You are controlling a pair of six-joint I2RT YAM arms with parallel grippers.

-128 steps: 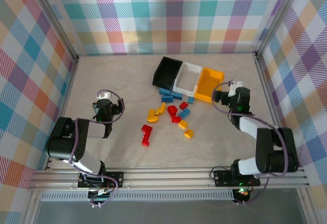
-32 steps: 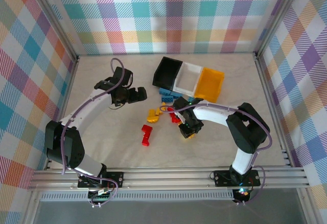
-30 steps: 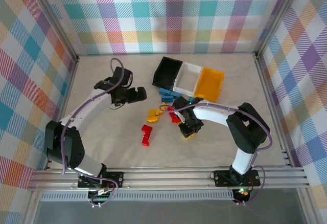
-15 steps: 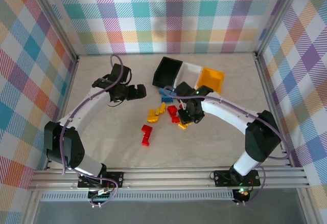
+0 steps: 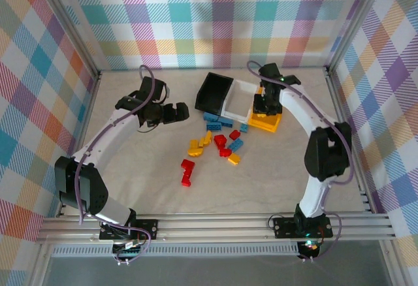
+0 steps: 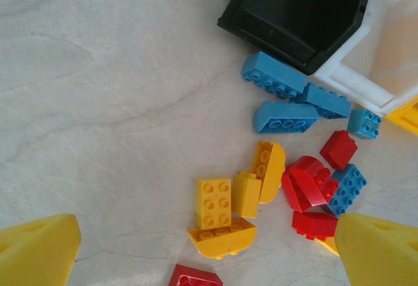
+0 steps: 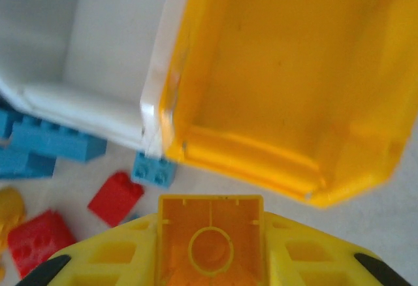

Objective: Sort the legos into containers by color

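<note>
a pale marbled desk (image 5: 130,188) sits inside a booth of pastel plaid walls (image 5: 215,18). three bins stand in a row toward the back: the black bin (image 5: 215,91), the white bin (image 5: 239,100) pressed against its side, and the yellow-orange bin (image 5: 269,123) pressed against the white one.

the right fingers (image 7: 98,260) are drawn in narrow and clamp a yellow brick (image 7: 210,240) between them, one finger on each side. its hollow underside, with a round tube in the middle, faces the wrist camera. from above, this arm reaches over the yellow-orange bin, so the brick hangs above that bin's near part. in the wrist view the bin's open inside lies just beyond the brick.

the left fingers (image 6: 36,250) are spread wide, one yellow tip at each lower corner of the wrist view, with nothing between them and touching nothing. from above they hang over bare desk, left of the black bin.

the rest of the legos (image 5: 219,143) lie loose on the desk in front of the bins. several blue bricks (image 6: 285,116) lie close against the fronts of the black and white bins. red bricks (image 6: 307,183) and yellow bricks (image 6: 213,202) are mixed nearer the arms. two more red ones (image 5: 187,172) lie a little apart, closer to the arm bases.
</note>
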